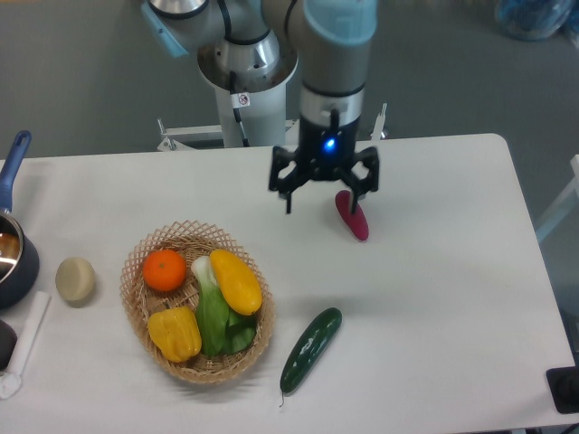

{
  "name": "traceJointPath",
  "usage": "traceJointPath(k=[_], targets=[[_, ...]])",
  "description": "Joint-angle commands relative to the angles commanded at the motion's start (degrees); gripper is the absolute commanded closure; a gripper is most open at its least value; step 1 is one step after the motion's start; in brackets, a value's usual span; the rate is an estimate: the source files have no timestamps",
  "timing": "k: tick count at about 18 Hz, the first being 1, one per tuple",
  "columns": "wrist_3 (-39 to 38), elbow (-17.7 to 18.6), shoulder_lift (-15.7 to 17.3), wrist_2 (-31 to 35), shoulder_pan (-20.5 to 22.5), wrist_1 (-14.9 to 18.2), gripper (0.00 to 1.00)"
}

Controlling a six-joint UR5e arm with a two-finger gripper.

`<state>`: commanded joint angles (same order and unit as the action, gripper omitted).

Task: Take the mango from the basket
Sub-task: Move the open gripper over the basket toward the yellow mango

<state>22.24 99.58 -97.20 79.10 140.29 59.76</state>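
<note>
While the gripper (325, 188) hangs above the table (434, 298) with its two fingers (288, 185) spread apart and nothing between them, the mango (236, 281) lies in the wicker basket (137, 307) at the lower left. The basket is oval, tan, with an open lattice rim, and it holds four things. The mango, a smooth yellow-orange oval, lies on the right side of the basket, slanted from upper left to lower right, resting against and partly over a bok choy (215, 316) whose white stem points up and whose green leaves spread toward the basket's lower right. A round orange (165, 269) sits in the upper left part, near the mango's upper end but apart from it. A lumpy yellow bell pepper (175, 333) fills the lower left part, touching the bok choy's leaves.

Outside the basket, a dark green cucumber (310, 349) lies slanted just to the right of its rim. A dark red, elongated vegetable (353, 217), perhaps a sweet potato, lies farther up the table, partly hidden behind the gripper's right finger. A pale round potato-like object (75, 279) sits left of the basket, and a dark blue pot (15, 244) with a blue handle stands at the left edge. The gripper is up and to the right of the basket, well apart from the mango.
</note>
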Motion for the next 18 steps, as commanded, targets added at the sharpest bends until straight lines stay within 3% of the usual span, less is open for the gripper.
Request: traceJointPath(k=[8,18], targets=[[-2.3,1.4,-4.6,0.3,-3.9,0.4,0.00],[-6.6,1.8,-7.0,0.4,-6.3,0.2,0.00]])
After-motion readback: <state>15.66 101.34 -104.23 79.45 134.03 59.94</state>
